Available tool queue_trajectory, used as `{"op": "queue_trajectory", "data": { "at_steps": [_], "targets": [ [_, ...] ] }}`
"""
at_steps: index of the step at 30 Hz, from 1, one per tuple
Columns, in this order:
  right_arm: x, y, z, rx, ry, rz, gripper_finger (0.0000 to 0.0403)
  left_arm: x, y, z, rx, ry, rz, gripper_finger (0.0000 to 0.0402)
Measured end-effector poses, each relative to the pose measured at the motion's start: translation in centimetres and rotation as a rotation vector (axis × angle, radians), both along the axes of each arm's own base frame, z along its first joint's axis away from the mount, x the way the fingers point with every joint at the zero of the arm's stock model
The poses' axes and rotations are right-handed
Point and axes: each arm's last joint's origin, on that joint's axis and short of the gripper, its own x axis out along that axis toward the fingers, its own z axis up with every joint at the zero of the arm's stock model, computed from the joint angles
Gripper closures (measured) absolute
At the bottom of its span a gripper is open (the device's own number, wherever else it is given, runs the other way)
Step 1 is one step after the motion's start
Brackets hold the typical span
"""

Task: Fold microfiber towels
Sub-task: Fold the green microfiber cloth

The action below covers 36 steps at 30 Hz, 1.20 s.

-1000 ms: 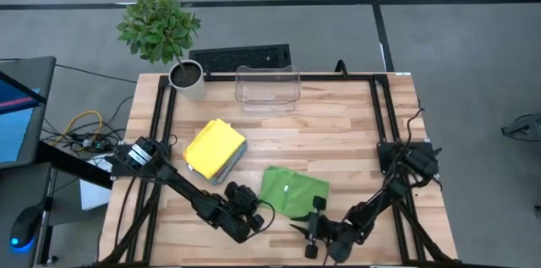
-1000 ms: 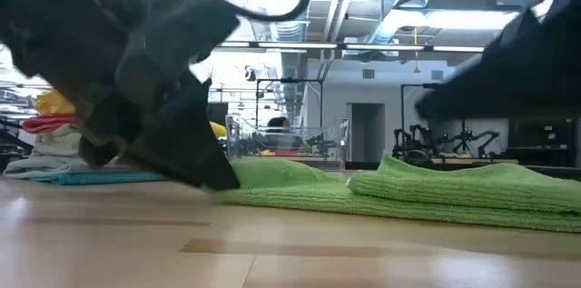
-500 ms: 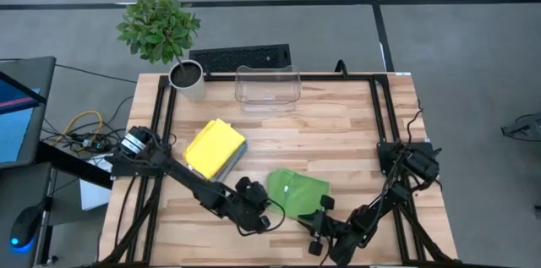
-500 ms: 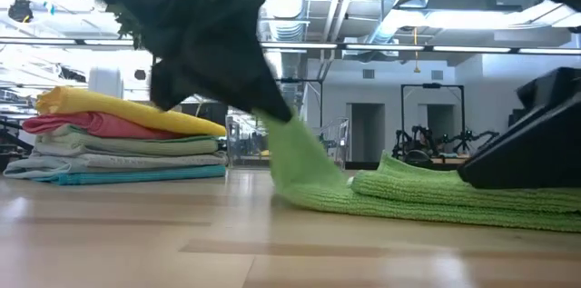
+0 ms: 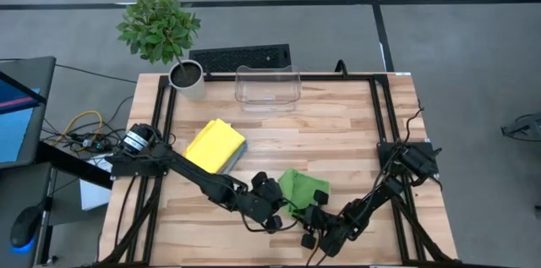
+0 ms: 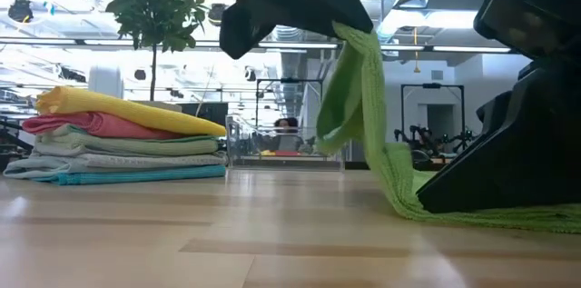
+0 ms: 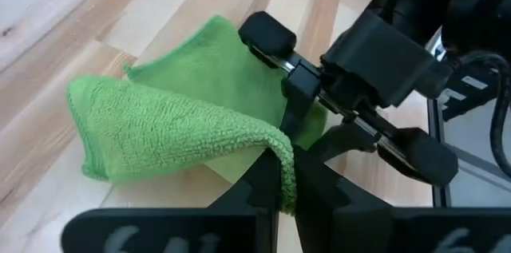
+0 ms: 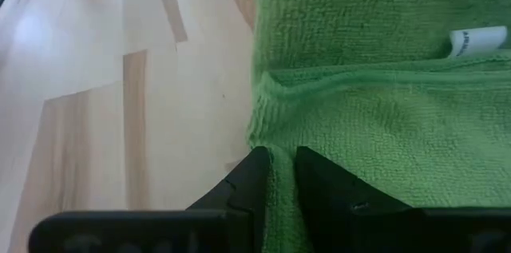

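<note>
Lime green towel near the surface's front edge. Left end effector pinches its lifted edge; right end effector is at the near edge. We judge: carry the flap across, align the edges, then release.

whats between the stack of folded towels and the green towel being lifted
Only bare wooden table lies between the stack of folded towels and the green towel, as the low view shows; the clear bin stands farther back.

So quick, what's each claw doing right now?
Left gripper: shut on the green towel, lifting its edge.
Right gripper: part open around the same towel's edge, down at the table.
</note>
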Motion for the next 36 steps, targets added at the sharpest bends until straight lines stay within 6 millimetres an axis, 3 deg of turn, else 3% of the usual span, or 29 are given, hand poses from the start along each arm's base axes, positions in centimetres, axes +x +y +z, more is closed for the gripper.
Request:
{"op": "queue_trajectory", "data": {
  "at_steps": [6, 13, 21, 24, 29, 36],
  "targets": [
    [0.0, 0.0, 0.0, 0.0, 0.001, 0.001, 0.0306, 0.2, 0.0, -0.1, -0.012, 0.003, -0.011, 0.0386],
    [0.0, 0.0, 0.0, 0.004, -0.001, 0.003, 0.0306, 1.1, -0.4, -1.6, -0.05, 0.0, -0.048, 0.0386],
    [0.0, 0.0, 0.0, 0.005, -0.002, 0.004, 0.0306, 1.7, -0.7, -0.8, -0.08, -0.06, -0.056, 0.0386],
    [0.0, 0.1, 0.0, 0.006, -0.003, 0.004, 0.0306, 2.1, -0.8, -1.6, -0.067, -0.044, -0.049, 0.0386],
    [0.0, 0.1, 0.1, 0.008, -0.004, 0.006, 0.0306, 4.1, -1.4, -3.1, -0.069, -0.018, -0.089, 0.0386],
    [-0.3, 0.4, 0.1, 0.008, -0.005, 0.017, 0.0306, 5.8, -1.9, -3.6, -0.053, -0.033, -0.092, 0.0386]
  ]
}}
